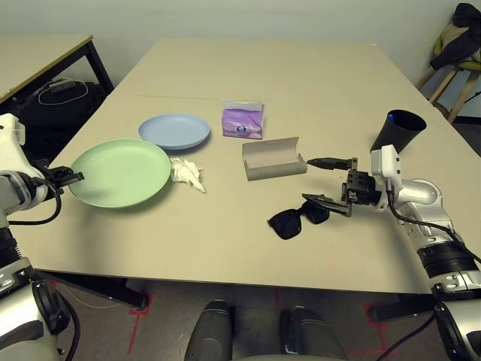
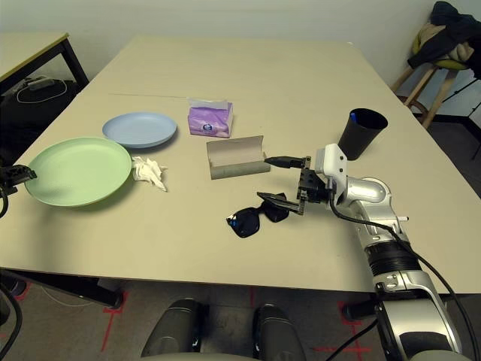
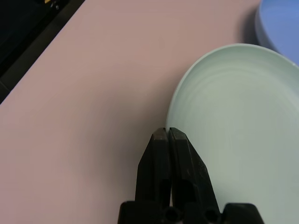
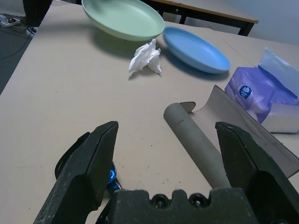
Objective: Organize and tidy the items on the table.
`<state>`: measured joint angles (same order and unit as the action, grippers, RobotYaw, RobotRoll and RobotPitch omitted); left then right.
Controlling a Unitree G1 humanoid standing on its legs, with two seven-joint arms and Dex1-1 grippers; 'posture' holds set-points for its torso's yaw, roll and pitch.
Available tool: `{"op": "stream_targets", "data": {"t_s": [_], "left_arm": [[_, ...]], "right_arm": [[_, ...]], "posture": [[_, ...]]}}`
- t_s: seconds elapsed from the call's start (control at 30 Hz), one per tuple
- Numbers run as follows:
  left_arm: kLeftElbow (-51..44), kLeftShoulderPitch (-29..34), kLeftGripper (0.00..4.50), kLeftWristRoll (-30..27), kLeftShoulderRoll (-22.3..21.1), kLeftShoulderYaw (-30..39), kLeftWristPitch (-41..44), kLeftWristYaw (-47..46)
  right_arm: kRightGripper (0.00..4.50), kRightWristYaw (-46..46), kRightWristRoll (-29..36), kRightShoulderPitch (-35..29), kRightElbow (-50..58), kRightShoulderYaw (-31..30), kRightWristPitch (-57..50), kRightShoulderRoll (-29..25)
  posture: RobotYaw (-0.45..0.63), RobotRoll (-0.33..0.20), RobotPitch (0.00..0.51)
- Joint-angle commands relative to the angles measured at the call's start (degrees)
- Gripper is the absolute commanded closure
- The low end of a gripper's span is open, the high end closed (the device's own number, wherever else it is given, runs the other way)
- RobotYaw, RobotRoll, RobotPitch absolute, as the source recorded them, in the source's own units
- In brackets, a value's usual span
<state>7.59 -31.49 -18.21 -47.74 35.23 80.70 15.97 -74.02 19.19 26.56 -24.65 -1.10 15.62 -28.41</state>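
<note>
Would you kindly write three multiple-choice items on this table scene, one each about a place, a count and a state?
1. Where does the crumpled white tissue lie?
A. inside the black cup
B. on the table beside the mint green plate
C. on the purple tissue pack

2. How many plates are on the table?
A. one
B. two
C. four

3. How is the grey glasses case?
A. open
B. closed
C. held in the right claw

Key: 1 B, it rests at the green plate's rim; 2 A, the pale blue plate; 3 A, its lid stands up.
</note>
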Motion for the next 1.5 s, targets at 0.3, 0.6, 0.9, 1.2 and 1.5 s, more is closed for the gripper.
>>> {"op": "stream_targets", "data": {"t_s": [0.3,0.6,0.9,1.2,1.5], "left_arm": [[-3.3,3.1,4.49,-0.7,-0.8,2.8,3.0,1.3],[-1.2,-4.9,4.49,-0.4,3.8,3.2,2.2,-1.1],[6.4,-14.7,4.49,0.5,10.9,2.9,-3.5,-6.6],[18.4,-21.7,4.49,1.2,16.6,1.3,-14.4,-13.8],[32.4,-28.1,4.49,1.5,16.9,-1.0,-26.1,-18.6]], "right_arm": [[0.00,-0.1,-0.5,0.1,-0.7,-0.2,0.8,0.0],[0.00,5.2,2.2,1.3,-0.3,2.5,-4.3,2.0],[0.00,9.1,3.9,2.0,2.2,3.5,-10.3,3.0],[0.00,12.2,4.1,1.6,4.8,3.6,-15.0,2.9],[0.00,13.0,4.2,0.3,7.3,3.2,-15.2,3.3]], "posture": [[0.23,0.000,0.037],[0.23,0.000,0.037],[0.22,0.000,0.036],[0.22,0.000,0.037],[0.21,0.000,0.041]]}}
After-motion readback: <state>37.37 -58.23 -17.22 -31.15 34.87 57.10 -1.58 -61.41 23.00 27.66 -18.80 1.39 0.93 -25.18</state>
